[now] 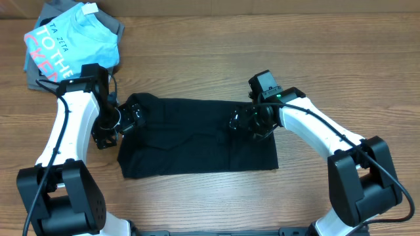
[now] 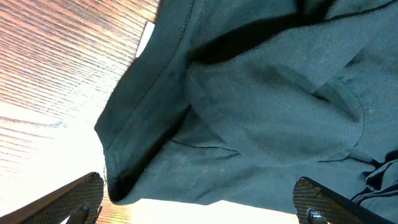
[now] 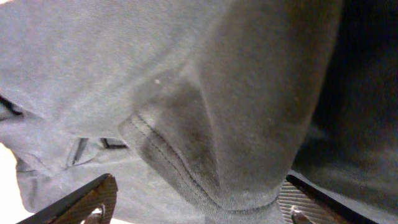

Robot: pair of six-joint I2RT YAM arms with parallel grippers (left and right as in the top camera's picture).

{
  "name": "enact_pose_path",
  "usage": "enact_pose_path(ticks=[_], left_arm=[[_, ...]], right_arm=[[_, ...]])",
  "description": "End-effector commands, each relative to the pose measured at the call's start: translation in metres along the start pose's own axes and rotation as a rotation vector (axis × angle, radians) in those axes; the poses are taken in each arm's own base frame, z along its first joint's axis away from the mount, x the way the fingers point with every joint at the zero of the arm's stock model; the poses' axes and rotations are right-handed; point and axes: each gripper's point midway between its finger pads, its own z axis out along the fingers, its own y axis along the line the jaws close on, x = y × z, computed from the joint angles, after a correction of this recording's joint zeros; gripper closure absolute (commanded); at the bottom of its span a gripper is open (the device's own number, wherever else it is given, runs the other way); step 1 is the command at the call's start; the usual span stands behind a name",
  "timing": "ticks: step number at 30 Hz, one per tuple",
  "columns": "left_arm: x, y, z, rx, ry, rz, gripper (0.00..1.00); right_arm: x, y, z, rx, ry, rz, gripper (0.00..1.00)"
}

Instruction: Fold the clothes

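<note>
The black shirt (image 1: 190,141) lies on the wooden table (image 1: 197,59), a little toward the near edge and roughly in the middle between the two arms. It is spread out as a wide dark rectangle, with its left end bunched up and a few creases running across it. The left gripper (image 1: 128,120) hovers above that bunched left end, its jaws spread wide. From its wrist camera the fingers (image 2: 81,196) stand far apart at the bottom corners of the view, with a stitched hem and rumpled folds of the shirt lying between them and nothing pinched. The right gripper (image 1: 241,122) sits over the right part of the shirt near its far edge, low on the cloth. Its fingers (image 3: 87,199) straddle a raised fold with a double-stitched edge, and the jaws are apart rather than clamped — whether the right-hand pad already touches the fold I cannot tell. Off in the far left corner, well apart from the shirt, a light blue tee (image 1: 72,39) with pink and white lettering rests on top of some grey folded garments (image 1: 115,26).
</note>
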Motion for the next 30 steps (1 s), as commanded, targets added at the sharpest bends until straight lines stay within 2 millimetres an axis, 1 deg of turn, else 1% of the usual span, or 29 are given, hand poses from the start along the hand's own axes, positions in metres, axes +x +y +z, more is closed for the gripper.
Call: enact_pose_path(ticks=[1, 3, 5, 7, 9, 10, 11, 12, 14, 15, 18, 22, 23, 24, 25, 26, 27, 30], left_arm=[[0.002, -0.001, 0.003, 0.007, 0.015, 0.017, 0.0], [0.002, -0.001, 0.003, 0.007, 0.016, 0.017, 0.0], [0.002, -0.001, 0.003, 0.006, 0.018, 0.017, 0.0], [0.002, -0.001, 0.003, 0.007, 0.018, 0.017, 0.0], [0.002, -0.001, 0.003, 0.007, 0.016, 0.017, 0.0], [0.002, -0.001, 0.003, 0.007, 0.016, 0.017, 0.0], [0.002, -0.001, 0.003, 0.007, 0.016, 0.017, 0.0], [0.002, -0.001, 0.003, 0.007, 0.016, 0.017, 0.0], [0.002, -0.001, 0.003, 0.007, 0.016, 0.017, 0.0], [0.002, -0.001, 0.003, 0.007, 0.016, 0.017, 0.0], [0.002, -0.001, 0.003, 0.007, 0.015, 0.017, 0.0], [0.002, -0.001, 0.003, 0.007, 0.016, 0.017, 0.0], [0.002, -0.001, 0.003, 0.007, 0.016, 0.017, 0.0], [0.002, -0.001, 0.003, 0.007, 0.016, 0.017, 0.0], [0.002, -0.001, 0.003, 0.007, 0.016, 0.017, 0.0], [0.002, -0.001, 0.003, 0.007, 0.016, 0.017, 0.0], [0.002, -0.001, 0.003, 0.007, 0.016, 0.017, 0.0], [0.002, -0.001, 0.003, 0.007, 0.016, 0.017, 0.0]], right_arm=[[0.002, 0.005, 0.003, -0.025, 0.008, -0.014, 0.16], [0.002, 0.006, 0.006, -0.031, 0.003, -0.013, 0.17], [0.003, 0.006, 0.01, -0.039, 0.0, -0.006, 0.21], [0.005, 0.011, 0.014, -0.075, 0.004, -0.014, 0.3], [0.004, 0.016, 0.014, -0.097, 0.004, -0.021, 0.39], [0.002, 0.019, 0.013, -0.111, -0.001, -0.026, 0.47], [0.0, 0.021, 0.013, -0.12, -0.008, -0.023, 0.59], [-0.002, 0.023, 0.013, -0.127, -0.015, -0.011, 0.73], [-0.007, 0.029, 0.012, -0.152, -0.034, 0.004, 0.93], [-0.01, 0.035, 0.01, -0.182, -0.044, -0.006, 0.96], [-0.021, 0.058, 0.005, -0.283, -0.075, -0.013, 0.96], [-0.034, 0.077, -0.004, -0.371, -0.123, 0.002, 0.96], [-0.037, 0.081, -0.005, -0.385, -0.135, 0.001, 0.82], [-0.038, 0.082, -0.006, -0.391, -0.141, -0.003, 0.56], [-0.039, 0.083, -0.007, -0.395, -0.145, -0.006, 0.28], [-0.039, 0.083, -0.007, -0.394, -0.144, -0.006, 0.09], [-0.038, 0.082, -0.006, -0.391, -0.141, -0.004, 0.0], [-0.034, 0.078, -0.004, -0.369, -0.128, -0.026, 0.0]])
